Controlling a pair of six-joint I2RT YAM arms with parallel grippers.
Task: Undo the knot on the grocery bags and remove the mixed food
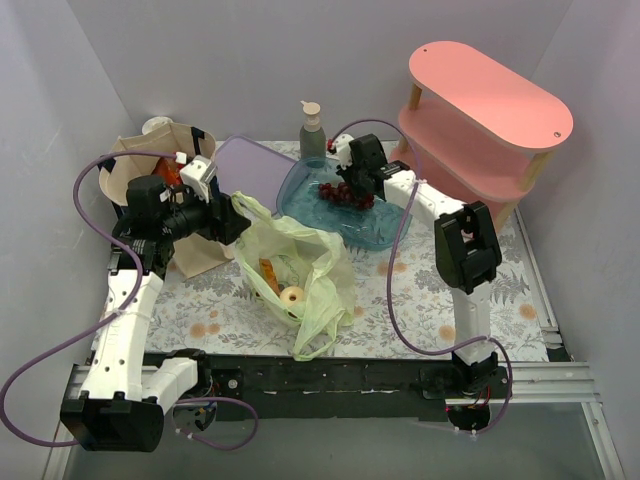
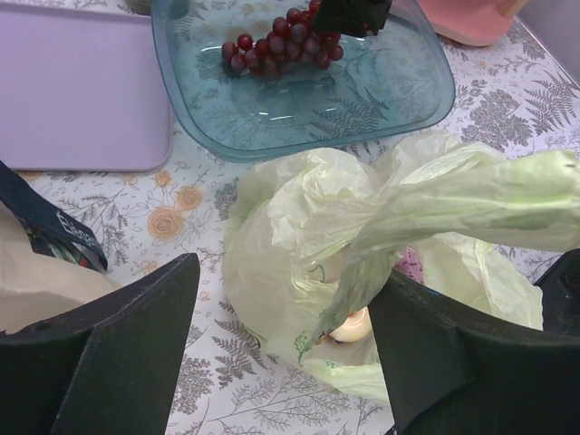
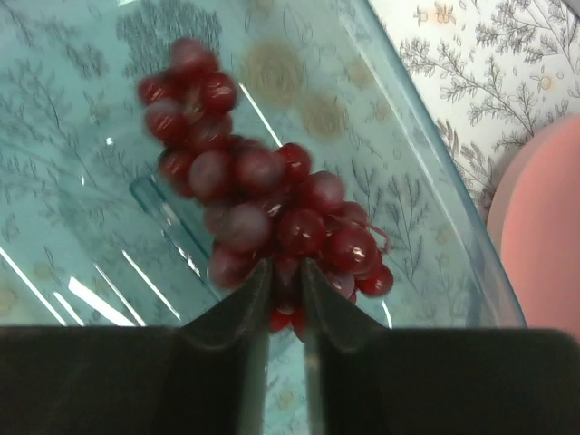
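Note:
The pale-green plastic bag [image 1: 295,270] [image 2: 299,236] lies mid-table with its mouth gaping, and no tied knot shows. Inside it are a pale round fruit [image 1: 292,295] [image 2: 353,326], an orange piece [image 1: 268,275] and a purple packet [image 2: 412,263]. My left gripper [image 1: 225,215] [image 2: 285,272] stands open at the bag's left. A loose handle strip [image 2: 471,204] runs past its right finger. The beige canvas tote [image 1: 150,160] [image 2: 27,290] stands behind it. The bunch of dark red grapes [image 1: 345,195] [image 2: 276,45] [image 3: 263,208] rests in the clear blue tray [image 1: 300,190] [image 2: 381,100] [image 3: 91,109]. My right gripper [image 1: 355,180] [image 3: 285,272] pinches its near end with the jaws barely apart.
A lilac board [image 1: 250,165] [image 2: 72,91] lies left of the tray. A pump bottle [image 1: 312,130] stands behind the tray. A pink two-tier shelf [image 1: 480,110] [image 3: 544,236] fills the back right. Grey walls close in on three sides.

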